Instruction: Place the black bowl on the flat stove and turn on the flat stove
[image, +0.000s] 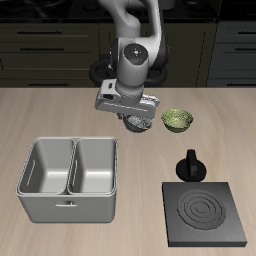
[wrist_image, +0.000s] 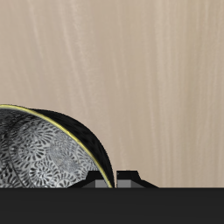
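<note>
Your claw (image: 137, 119) hangs low over the table, just beside the yellow-green bowl (image: 178, 120), with the black bowl (image: 137, 124) directly under it. The fingers are already pinching the rim; the wrist view shows them. In the wrist view a speckled bowl interior sits close to the camera. This looks like the pickup step. Next, confirm the grip, lift, and carry toward the flat stove (image: 207, 212) near the front edge, beside the metal basin (image: 70, 179).
</note>
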